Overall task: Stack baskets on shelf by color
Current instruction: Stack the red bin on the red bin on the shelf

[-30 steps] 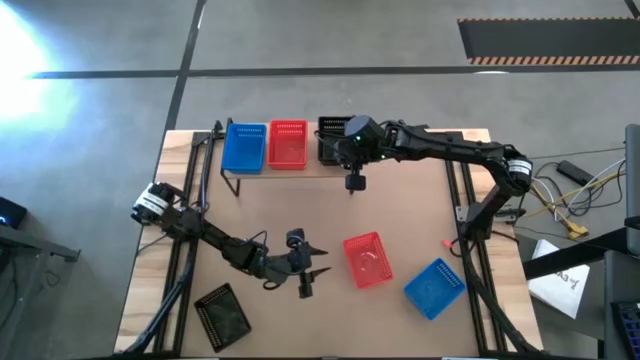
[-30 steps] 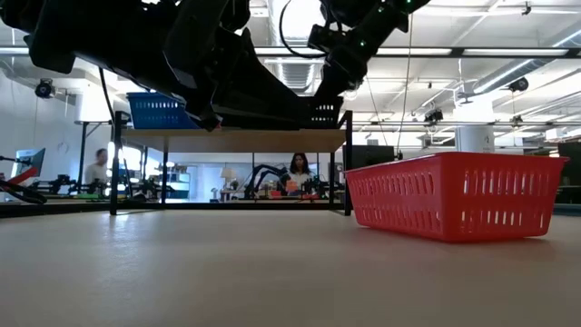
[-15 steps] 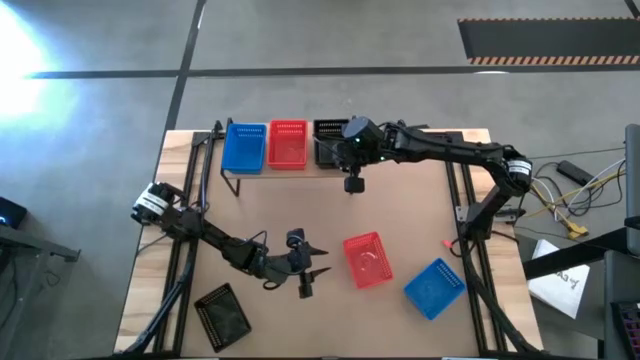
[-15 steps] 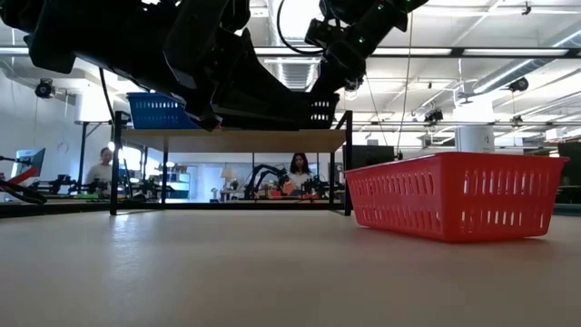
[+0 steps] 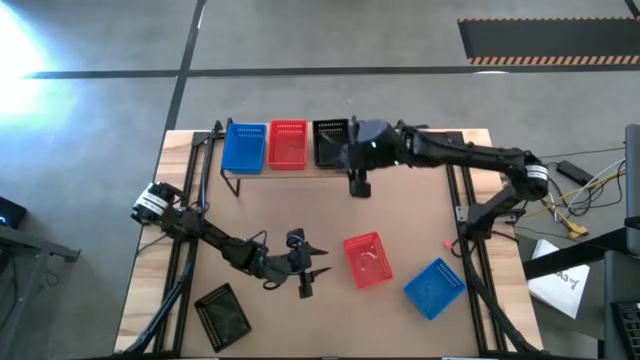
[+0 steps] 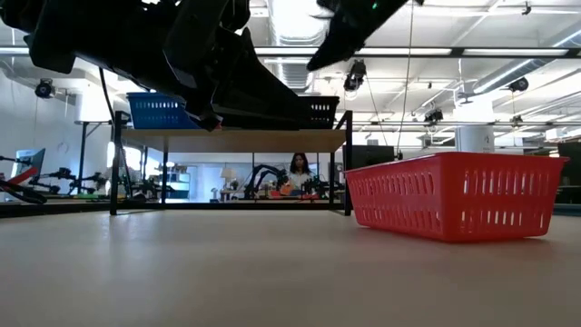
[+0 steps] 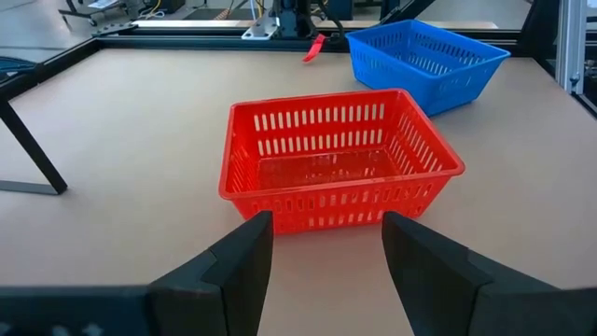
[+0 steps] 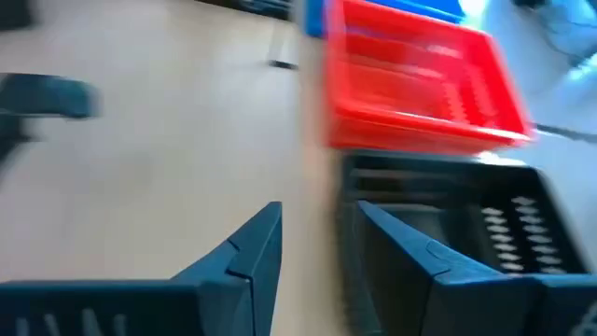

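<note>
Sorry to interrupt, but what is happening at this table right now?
Two robot arms are sorting mesh baskets by colour onto a low shelf. The shelf carries a blue stack, a red stack and a black basket. The right gripper sits beside that black basket, fingers apart and holding nothing. The left gripper hovers open, facing a red basket on the table; a blue basket and another black basket also wait there.
</note>
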You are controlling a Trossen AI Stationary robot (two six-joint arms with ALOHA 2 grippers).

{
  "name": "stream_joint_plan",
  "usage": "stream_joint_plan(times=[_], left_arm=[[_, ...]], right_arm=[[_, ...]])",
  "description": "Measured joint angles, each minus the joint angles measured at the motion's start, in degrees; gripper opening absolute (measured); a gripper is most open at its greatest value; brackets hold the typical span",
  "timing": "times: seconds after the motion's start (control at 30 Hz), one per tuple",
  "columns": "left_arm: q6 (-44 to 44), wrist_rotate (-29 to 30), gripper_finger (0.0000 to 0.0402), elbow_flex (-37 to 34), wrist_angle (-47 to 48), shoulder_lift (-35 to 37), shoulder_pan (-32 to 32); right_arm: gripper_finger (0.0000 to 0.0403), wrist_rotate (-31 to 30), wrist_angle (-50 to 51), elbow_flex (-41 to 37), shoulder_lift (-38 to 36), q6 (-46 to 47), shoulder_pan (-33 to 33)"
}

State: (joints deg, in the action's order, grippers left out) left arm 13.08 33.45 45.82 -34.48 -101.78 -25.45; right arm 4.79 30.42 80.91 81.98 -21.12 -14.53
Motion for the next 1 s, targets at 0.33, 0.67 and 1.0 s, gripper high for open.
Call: stream_joint_plan(times=[0.33, 0.67, 1.0], left_arm=[[0.0, 0.0, 0.0187, 0.0, -0.5, 0.0, 0.0], [0.0, 0.0, 0.0187, 0.0, -0.7, 0.0, 1.2], [0.0, 0.0, 0.0187, 0.0, -1.6, 0.0, 2.0]], right_arm=[[0.0085, -3.7, -8.8, -18.2, -8.6, 9.5, 21.6], [0.0053, -21.1, -11.7, -31.0, -8.7, 30.4, 46.3], [0.0098, -23.7, 13.6, -30.3, -8.8, 61.7, 51.3]])
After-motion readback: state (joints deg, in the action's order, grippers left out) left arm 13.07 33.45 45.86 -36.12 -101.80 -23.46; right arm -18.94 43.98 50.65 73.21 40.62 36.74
